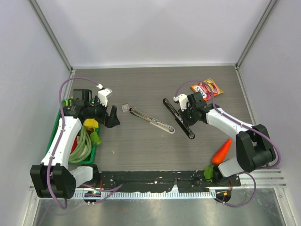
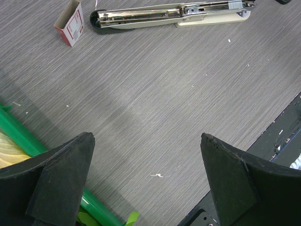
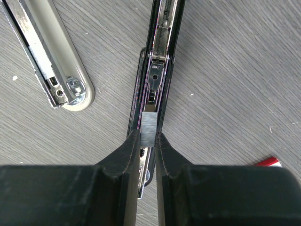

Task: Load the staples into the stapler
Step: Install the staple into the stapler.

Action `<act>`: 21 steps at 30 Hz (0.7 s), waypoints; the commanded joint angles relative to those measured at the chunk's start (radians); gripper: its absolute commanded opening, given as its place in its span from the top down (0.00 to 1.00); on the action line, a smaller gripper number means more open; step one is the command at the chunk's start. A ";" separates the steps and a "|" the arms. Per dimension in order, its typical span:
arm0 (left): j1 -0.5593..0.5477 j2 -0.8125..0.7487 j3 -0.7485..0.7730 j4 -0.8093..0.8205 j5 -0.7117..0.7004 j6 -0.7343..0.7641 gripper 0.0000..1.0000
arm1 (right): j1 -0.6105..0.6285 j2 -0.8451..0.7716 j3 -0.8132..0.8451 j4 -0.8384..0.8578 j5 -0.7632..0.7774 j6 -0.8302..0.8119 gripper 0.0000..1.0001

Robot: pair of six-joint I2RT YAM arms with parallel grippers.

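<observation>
A black stapler (image 1: 178,118) lies folded open flat on the table, its channel (image 3: 160,70) facing up. My right gripper (image 3: 148,136) is shut on a short grey strip of staples (image 3: 149,125), which sits in or just over that channel; whether it touches I cannot tell. A second stapler, cream and chrome (image 1: 151,120), lies open to the left (image 3: 51,61). The small white and red staples box (image 1: 124,108) rests beyond its far end (image 2: 69,23). My left gripper (image 2: 146,141) hangs open and empty over bare table beside the basket (image 1: 113,117).
A green basket (image 1: 87,141) at the left edge holds a coiled cable and small items; its rim (image 2: 19,132) is under my left finger. An orange-red snack packet (image 1: 207,88) lies back right, a carrot (image 1: 222,151) front right. A black rail (image 1: 155,178) runs along the near edge.
</observation>
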 commanded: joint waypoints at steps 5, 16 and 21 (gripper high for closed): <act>0.013 -0.021 -0.009 0.022 0.021 0.009 0.00 | 0.008 -0.014 0.020 0.009 -0.011 -0.011 0.96; 0.016 -0.024 -0.009 0.022 0.027 0.011 0.00 | 0.008 -0.020 0.022 0.007 -0.017 -0.011 0.96; 0.016 -0.024 -0.010 0.023 0.027 0.009 0.00 | 0.008 -0.021 0.020 0.007 -0.021 -0.014 0.96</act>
